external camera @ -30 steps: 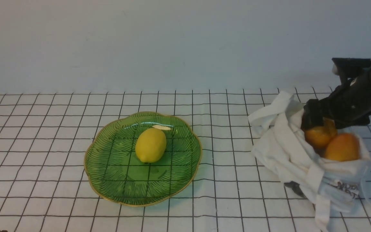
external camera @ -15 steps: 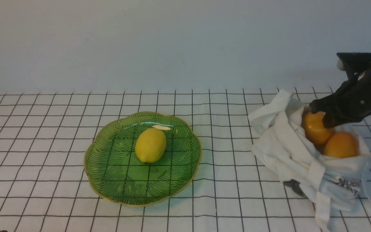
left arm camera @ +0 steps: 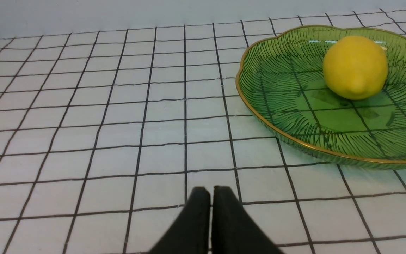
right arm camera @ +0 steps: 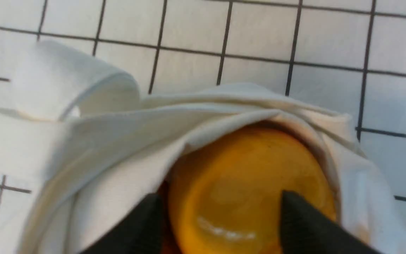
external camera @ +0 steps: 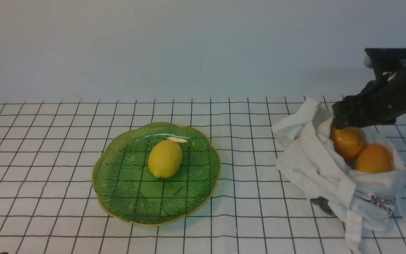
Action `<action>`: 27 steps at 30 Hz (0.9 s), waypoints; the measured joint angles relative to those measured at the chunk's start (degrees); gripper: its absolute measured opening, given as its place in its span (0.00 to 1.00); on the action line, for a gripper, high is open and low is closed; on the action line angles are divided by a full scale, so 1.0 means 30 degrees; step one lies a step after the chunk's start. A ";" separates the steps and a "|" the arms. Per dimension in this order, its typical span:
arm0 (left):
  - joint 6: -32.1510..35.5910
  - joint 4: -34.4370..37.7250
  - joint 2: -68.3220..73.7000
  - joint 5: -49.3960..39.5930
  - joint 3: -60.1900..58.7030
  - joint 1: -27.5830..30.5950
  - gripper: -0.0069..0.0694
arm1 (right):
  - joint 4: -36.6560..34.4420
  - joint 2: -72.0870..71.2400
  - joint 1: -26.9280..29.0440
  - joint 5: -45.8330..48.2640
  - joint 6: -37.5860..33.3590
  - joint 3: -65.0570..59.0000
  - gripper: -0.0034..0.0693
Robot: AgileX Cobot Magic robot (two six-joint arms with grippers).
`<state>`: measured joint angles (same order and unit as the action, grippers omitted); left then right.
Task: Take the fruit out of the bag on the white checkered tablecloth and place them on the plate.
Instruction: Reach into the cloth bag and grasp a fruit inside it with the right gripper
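Observation:
Two orange fruits lie in the mouth of the white bag (external camera: 315, 165) at the right of the white checkered tablecloth (external camera: 48, 141). My right gripper (external camera: 342, 121) hovers open at the top of the left orange fruit (external camera: 347, 141). In the right wrist view its black fingertips (right arm camera: 153, 208) stand wide apart over that fruit (right arm camera: 238, 176), with bag cloth (right arm camera: 118, 141) folded round it. The other orange fruit (external camera: 374, 158) sits beside it. A yellow fruit (external camera: 165, 158) rests on the green plate (external camera: 136, 201). My left gripper (left arm camera: 210, 190) is shut and empty, low over the cloth near the plate (left arm camera: 294, 106).
The bag's straps (external camera: 352, 229) trail toward the front right edge. A small dark object (external camera: 321, 204) peeks out from under the bag. A plain pale wall runs behind the table. The yellow fruit (left arm camera: 355, 67) sits toward the far side of the plate.
My right gripper shut beside the left orange fruit, then rose a little and opened again over it. The fruit and bag shifted slightly. Plate and yellow fruit stayed put.

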<state>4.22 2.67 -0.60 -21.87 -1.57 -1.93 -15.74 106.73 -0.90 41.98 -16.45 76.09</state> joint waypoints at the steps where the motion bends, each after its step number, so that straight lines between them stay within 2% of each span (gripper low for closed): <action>1: 0.0000 0.0000 0.0000 0.0000 0.0000 0.0000 0.08 | 0.0051 0.0201 0.0000 0.0000 -0.0017 0.0000 0.74; 2: 0.0000 0.0000 0.0000 0.0000 0.0000 0.0000 0.08 | 0.0173 0.0395 0.0000 0.0024 -0.0017 0.0000 0.83; 4: 0.0000 0.0000 0.0000 0.0000 0.0000 0.0000 0.08 | 0.0381 0.0691 0.0000 0.0088 -0.0017 0.0000 0.92; 6: 0.0000 0.0000 0.0000 0.0000 0.0000 0.0000 0.08 | 0.0662 0.0858 0.0000 0.0111 -0.0022 0.0000 0.97; 10: 0.0000 0.0000 0.0000 0.0000 0.0000 0.0000 0.08 | 0.0597 0.1135 -0.0038 -0.0213 -0.0022 0.0000 1.00; 18: 0.0000 0.0000 0.0000 0.0000 0.0000 0.0000 0.08 | 0.1376 0.2033 -0.0786 -0.1439 0.0758 0.0080 1.00; 21: 0.0000 0.0000 0.0000 0.0000 0.0000 0.0000 0.08 | 0.2336 0.2077 -0.0890 -0.1551 0.2044 0.0136 0.92; 24: 0.0000 0.0000 0.0000 0.0000 0.0000 0.0000 0.08 | 0.3551 0.2057 -0.1077 -0.1667 0.3417 0.0217 0.81; 27: 0.0000 0.0000 0.0000 0.0000 0.0000 0.0000 0.08 | 0.4341 0.2057 -0.1175 -0.1692 0.3820 0.0217 0.81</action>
<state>4.22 2.67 -0.60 -21.87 -1.57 -1.93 -2.71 112.90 -4.42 36.91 -4.99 76.74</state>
